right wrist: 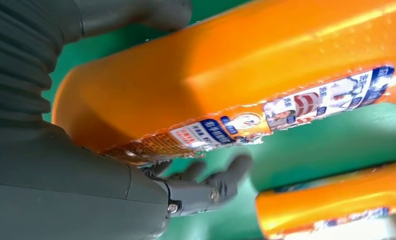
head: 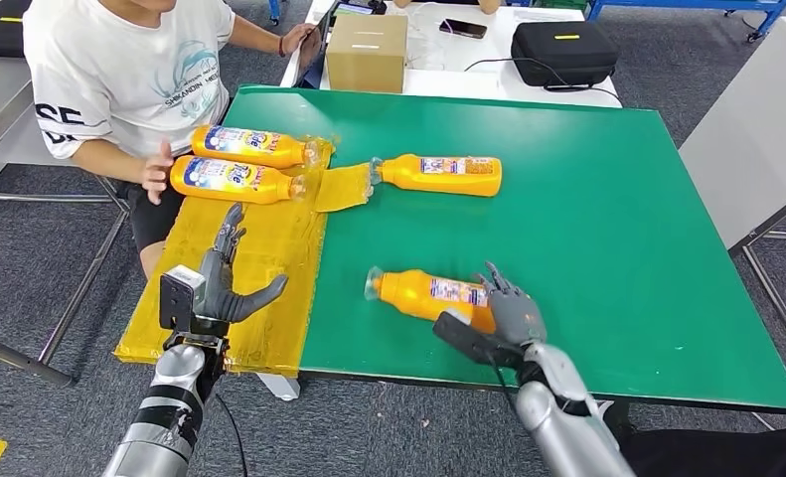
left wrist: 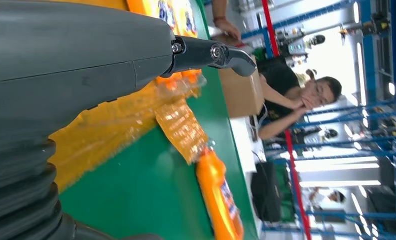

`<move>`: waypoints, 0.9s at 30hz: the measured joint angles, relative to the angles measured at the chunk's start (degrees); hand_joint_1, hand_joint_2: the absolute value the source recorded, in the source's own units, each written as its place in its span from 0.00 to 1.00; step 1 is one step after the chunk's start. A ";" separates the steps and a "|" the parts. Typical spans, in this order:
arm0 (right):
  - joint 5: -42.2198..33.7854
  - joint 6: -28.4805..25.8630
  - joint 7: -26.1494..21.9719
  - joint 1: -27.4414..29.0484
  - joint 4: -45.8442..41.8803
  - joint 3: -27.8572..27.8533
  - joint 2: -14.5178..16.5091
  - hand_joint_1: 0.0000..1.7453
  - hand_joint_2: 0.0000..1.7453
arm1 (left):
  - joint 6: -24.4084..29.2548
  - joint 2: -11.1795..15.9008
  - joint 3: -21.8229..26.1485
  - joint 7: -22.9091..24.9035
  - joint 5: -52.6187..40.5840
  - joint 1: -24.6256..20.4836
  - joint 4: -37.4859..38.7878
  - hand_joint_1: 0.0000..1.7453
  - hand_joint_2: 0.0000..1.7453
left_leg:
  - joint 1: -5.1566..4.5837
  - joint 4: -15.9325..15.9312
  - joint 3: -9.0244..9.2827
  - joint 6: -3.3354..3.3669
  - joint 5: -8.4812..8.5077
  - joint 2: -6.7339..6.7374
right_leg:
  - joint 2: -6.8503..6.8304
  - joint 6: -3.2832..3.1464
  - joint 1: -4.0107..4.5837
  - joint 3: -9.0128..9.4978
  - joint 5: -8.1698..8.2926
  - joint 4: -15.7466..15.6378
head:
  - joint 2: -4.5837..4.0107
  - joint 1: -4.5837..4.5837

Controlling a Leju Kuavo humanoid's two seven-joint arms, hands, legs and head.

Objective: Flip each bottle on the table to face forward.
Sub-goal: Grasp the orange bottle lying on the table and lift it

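While the right hand (head: 513, 316) wraps its fingers (right wrist: 221, 182) around the base end of the nearest bottle (head: 428, 294), lying on its side on the green counter (head: 607, 238), the flip of that bottle looks to be the step in hand. Next it probably needs a roll about its long axis until the front label faces up. The left hand (head: 225, 288) hovers with fingers spread over the yellow sheet (head: 259, 258), holding nothing. Another bottle (head: 438, 174) lies farther back; two bottles (head: 239, 164) sit beside a person's hand (head: 156, 171). Some label print is large enough to read.
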 joint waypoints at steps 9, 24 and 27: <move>-20.48 24.70 -7.95 -13.48 11.78 4.90 -9.02 1.00 1.00 | -7.64 0.03 -0.62 -0.21 3.61 -5.51 6.73 0.00 1.00 | 0.00 0.01 0.35 0.18 0.21 0.02 | 0.03 -0.02 0.01 0.25 0.26 -0.03 | 0.00 -0.01; -32.54 19.34 -6.03 -12.97 11.24 11.27 -15.16 1.00 1.00 | -6.52 0.01 -3.19 -0.23 5.33 -8.99 11.53 0.00 1.00 | 0.01 0.02 0.36 0.21 0.21 -0.04 | 0.00 0.02 0.02 0.54 0.26 -0.18 | 0.00 -0.02; -29.87 6.50 -5.59 -9.52 8.44 11.07 -12.63 1.00 1.00 | -3.71 0.00 -3.20 -0.23 4.94 -8.91 11.62 0.00 1.00 | 0.04 0.00 0.36 0.20 0.21 -0.02 | 0.01 0.02 0.05 0.59 0.26 -0.17 | 0.00 -0.01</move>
